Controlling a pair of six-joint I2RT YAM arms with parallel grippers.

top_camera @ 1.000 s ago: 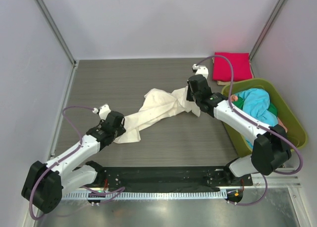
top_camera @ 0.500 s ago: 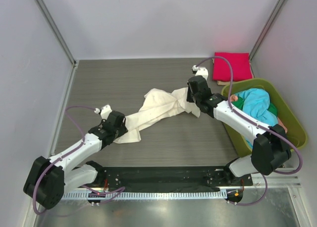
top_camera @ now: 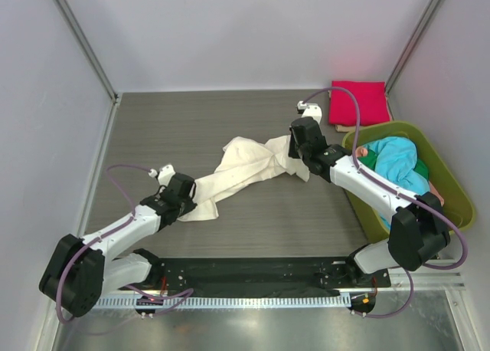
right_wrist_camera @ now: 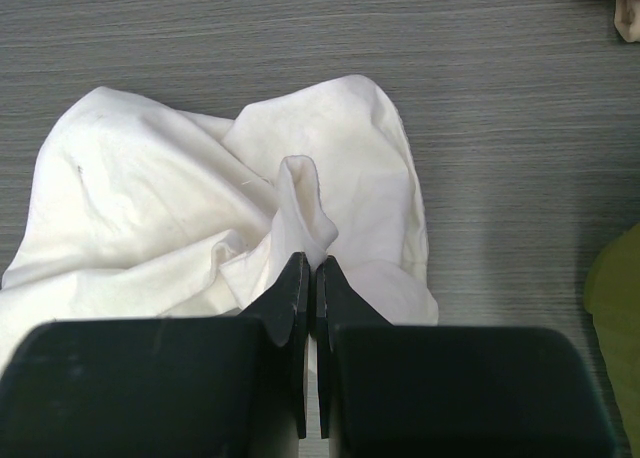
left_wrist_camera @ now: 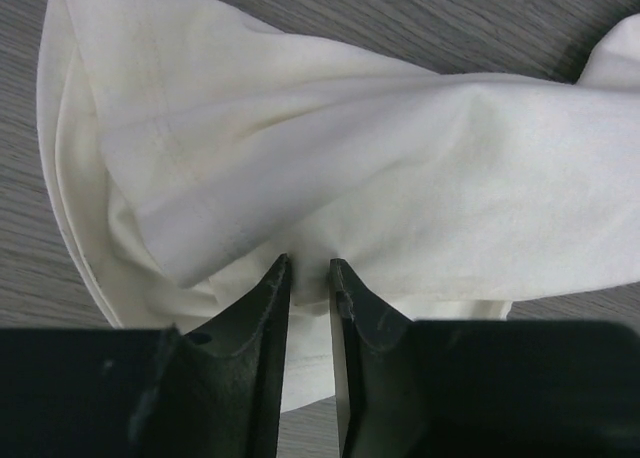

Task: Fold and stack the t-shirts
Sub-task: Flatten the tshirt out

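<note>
Your left gripper (left_wrist_camera: 308, 268) has its jaws drawn to a narrow slot and still closing on the cream-white t-shirt (left_wrist_camera: 400, 148). The right gripper (right_wrist_camera: 312, 263) is nearly fully closed, pinching a small peak of the same cloth that stands up just ahead of the tips. Looks like you're taking it at opposite ends so you can pull it taut and lay it flat before folding, b/c between the two sets of fingers it lies as a twisted, bunched band on the table (top_camera: 230, 121), not spread. Just beyond and to the right of the right fingers sits the magenta-red t-shirt (top_camera: 358, 102), folded square, prob. the stack base. Behind those fingers, alongside the right arm, is the olive-green basket (top_camera: 457, 184): a turquoise t-shirt (top_camera: 394, 155) heaped on top, a bit of green t-shirt (top_camera: 369, 161) under it, a sliver of salmon pink t-shirt (top_camera: 435, 190) at the edge, all unfolded.
</note>
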